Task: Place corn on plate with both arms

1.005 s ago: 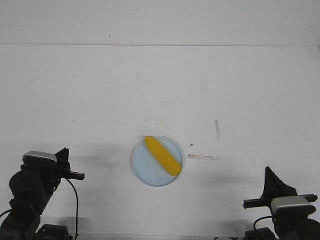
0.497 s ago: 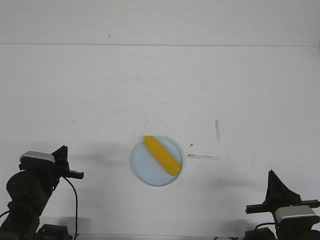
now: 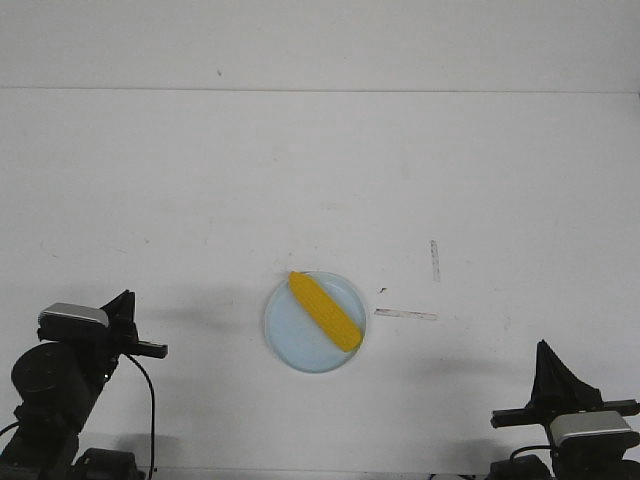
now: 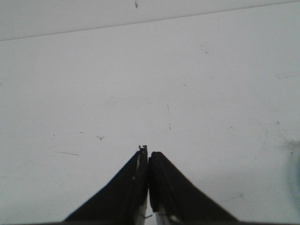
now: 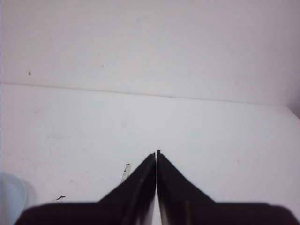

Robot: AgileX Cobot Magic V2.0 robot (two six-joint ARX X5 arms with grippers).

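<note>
The yellow corn [image 3: 325, 311] lies diagonally on the pale light-blue plate [image 3: 290, 345] near the table's front middle, its tip reaching the far-left rim. My left gripper [image 3: 128, 305] is shut and empty at the front left, well apart from the plate. In the left wrist view the left gripper [image 4: 148, 154] has its jaws pressed together over bare table. My right gripper [image 3: 543, 348] is shut and empty at the front right. In the right wrist view the right gripper [image 5: 156, 153] has its jaws together, and a sliver of the plate [image 5: 9, 197] shows at the edge.
Two short strips of tape [image 3: 405, 314] [image 3: 434, 260] lie on the white table to the right of the plate. One strip [image 5: 125, 170] shows in the right wrist view. A white wall stands behind the table.
Both arms have pulled back toward the table's front edge, the right one more than the left. The corn and the plate have not moved.
</note>
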